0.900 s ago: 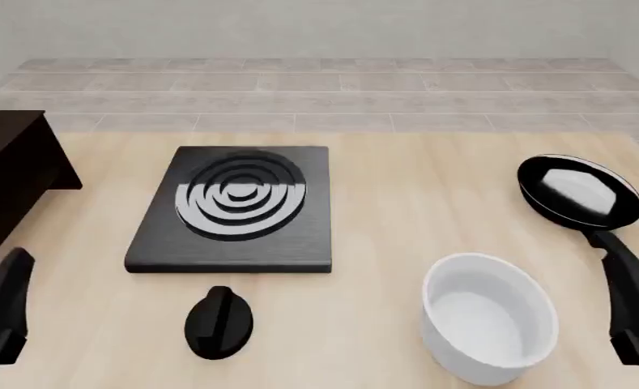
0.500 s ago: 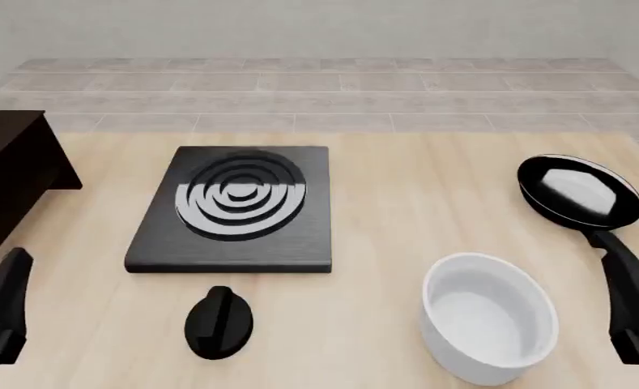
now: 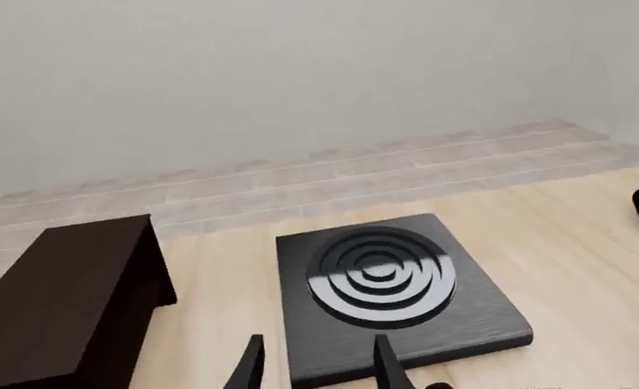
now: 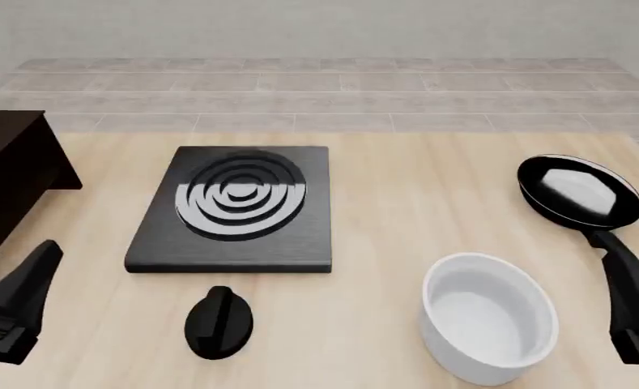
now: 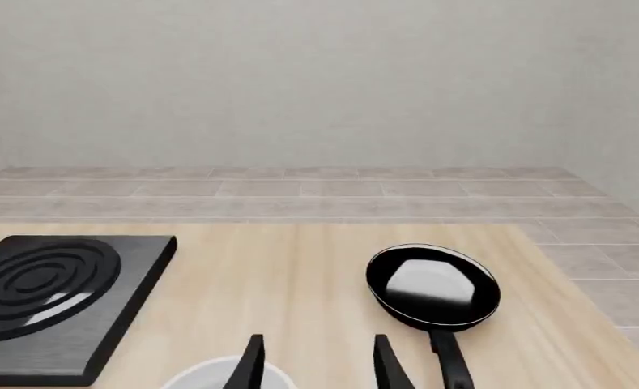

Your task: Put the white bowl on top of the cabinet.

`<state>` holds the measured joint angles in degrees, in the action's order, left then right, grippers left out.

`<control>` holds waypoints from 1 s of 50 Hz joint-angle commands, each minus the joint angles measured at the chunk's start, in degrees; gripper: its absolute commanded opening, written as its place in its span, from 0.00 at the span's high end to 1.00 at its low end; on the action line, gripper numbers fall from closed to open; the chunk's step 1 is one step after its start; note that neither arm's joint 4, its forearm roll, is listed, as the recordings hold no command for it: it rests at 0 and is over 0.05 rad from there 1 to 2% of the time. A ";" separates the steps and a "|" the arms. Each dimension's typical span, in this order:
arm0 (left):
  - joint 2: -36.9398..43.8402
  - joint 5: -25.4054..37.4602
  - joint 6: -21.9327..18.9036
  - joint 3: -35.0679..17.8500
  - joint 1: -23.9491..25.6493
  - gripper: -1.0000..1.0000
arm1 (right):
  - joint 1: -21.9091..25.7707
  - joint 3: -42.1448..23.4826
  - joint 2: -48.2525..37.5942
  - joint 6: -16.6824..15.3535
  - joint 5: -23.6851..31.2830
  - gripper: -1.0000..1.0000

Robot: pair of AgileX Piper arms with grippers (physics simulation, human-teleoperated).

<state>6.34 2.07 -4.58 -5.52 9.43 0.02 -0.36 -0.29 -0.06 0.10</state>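
Deep glossy white bowl (image 4: 489,327) on table just inboard of right gripper (image 5: 313,361), fingers parted, empty. Left gripper (image 3: 313,363) parted, empty. Dark brown wooden cabinet (image 4: 6,174) beyond left fingers. Risks: thick slick wall slipping from pinch; far cross-table carry, bowl clipping overhanging top.

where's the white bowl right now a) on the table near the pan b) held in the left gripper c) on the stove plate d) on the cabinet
a: the white bowl sits on the table, just on the near side of the pan, far from the cabinet and clear of both grippers.
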 commanded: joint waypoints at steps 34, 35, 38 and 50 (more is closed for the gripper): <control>30.57 -21.38 -0.46 -8.49 26.02 0.00 | 0.00 0.01 -0.03 -0.02 -0.03 0.00; 30.98 -21.68 -0.62 -8.60 26.29 0.00 | 0.00 0.01 -0.04 0.00 -0.02 0.00; 33.04 -23.10 -1.11 -9.12 27.40 0.00 | 0.01 0.01 -0.04 -0.01 -0.03 0.00; 41.14 -28.36 -2.61 -10.79 31.39 0.00 | -0.02 0.01 -0.03 0.00 -0.03 0.00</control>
<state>40.57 -21.67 -6.13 -14.92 37.07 0.02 -0.35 -0.32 -0.06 0.07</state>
